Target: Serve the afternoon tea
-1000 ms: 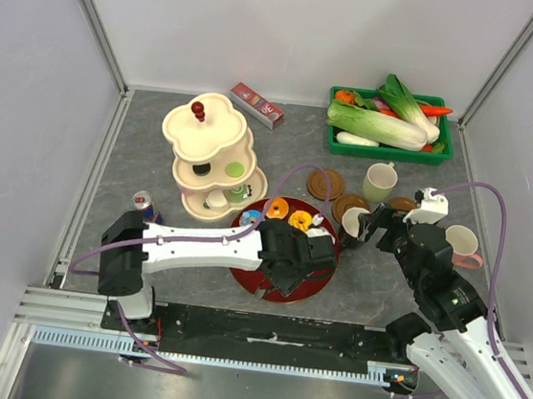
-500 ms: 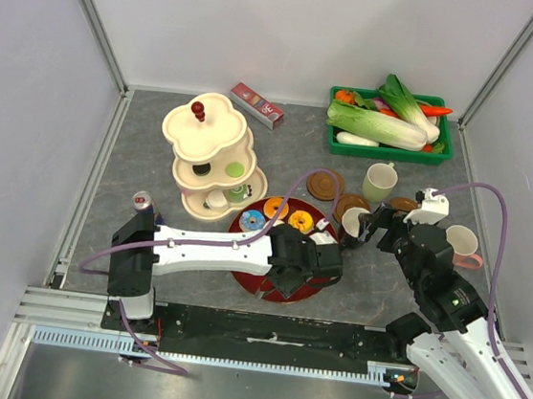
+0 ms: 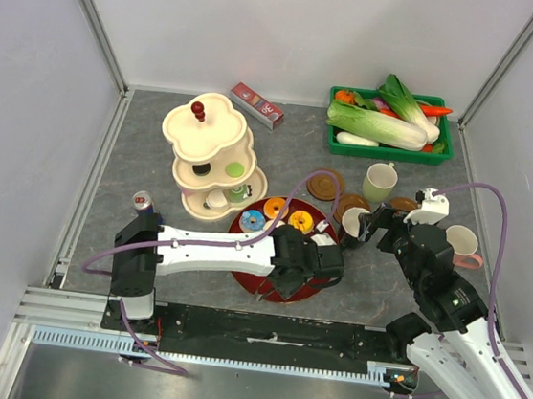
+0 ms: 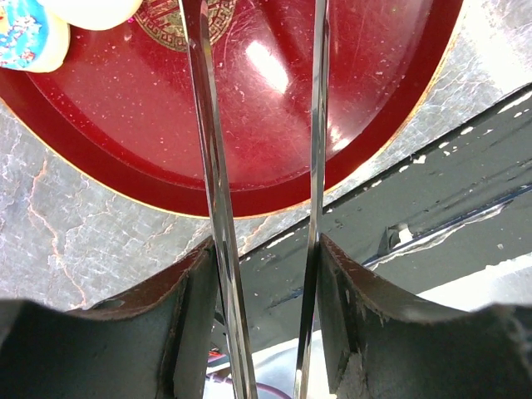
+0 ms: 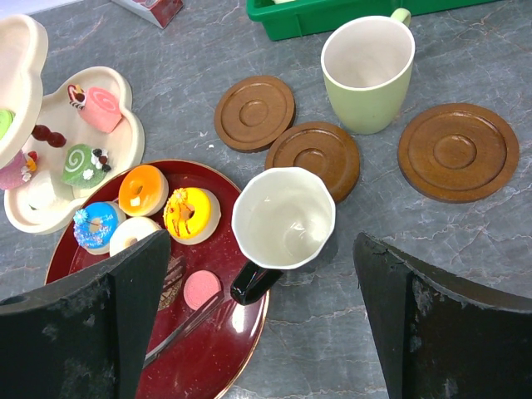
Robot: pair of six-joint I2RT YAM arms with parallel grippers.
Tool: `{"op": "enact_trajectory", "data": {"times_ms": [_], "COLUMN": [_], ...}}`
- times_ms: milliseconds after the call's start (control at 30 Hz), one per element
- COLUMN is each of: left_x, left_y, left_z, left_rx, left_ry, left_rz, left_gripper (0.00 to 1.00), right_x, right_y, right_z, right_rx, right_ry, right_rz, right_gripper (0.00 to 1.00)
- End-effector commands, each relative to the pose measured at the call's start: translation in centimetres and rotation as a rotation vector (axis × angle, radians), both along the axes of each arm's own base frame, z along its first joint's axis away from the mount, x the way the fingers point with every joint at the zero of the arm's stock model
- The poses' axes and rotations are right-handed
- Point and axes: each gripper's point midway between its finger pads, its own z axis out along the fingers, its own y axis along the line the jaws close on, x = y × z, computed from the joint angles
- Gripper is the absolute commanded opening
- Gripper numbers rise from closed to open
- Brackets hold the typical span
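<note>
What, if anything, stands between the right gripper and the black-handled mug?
Nothing visible does. The black-handled mug stands upright in the open gap between the right gripper's fingers. The red plate, the metal tongs over it and the nearest coaster lie to its sides.

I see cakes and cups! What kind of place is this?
Probably a robot test booth, not a cafe: plain white walls in a metal frame, two robot arms bolted at the table edge, and toy donuts on a red tray.

white arms (image 3: 213, 244), black joints (image 3: 294, 257), purple cables (image 3: 497, 255)
</note>
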Motion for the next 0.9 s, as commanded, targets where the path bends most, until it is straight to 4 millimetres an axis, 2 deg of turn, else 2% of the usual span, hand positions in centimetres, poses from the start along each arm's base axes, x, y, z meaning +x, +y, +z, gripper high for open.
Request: {"op": "enact_trajectory", "data": {"times_ms": [0,533,867], "left_x": [-0.5,0.1,0.3], "left_y": [-1.8,-0.6,-0.8], "left_z": [0.9,0.2,0.8], "left_rx": [-0.075,-0.008,-0.017], "left_ry": [0.022,0.002,-0.006], "left_rz": [0.001,0.050,0.053], "left_gripper": [0.54,0.51,0.47], "right_x": [0.1,0.2,0.2], "right_y": [-0.2,-0.2,-0.2], "right_z": [0.5,0.5,0.6], "right_rx": [0.014,0.012,0.013], "right_ry": [-0.023,-0.022,-0.024], "right_rz": [-0.018,-0.019,-0.019], "right_gripper": [0.98,0.98,0.98]}}
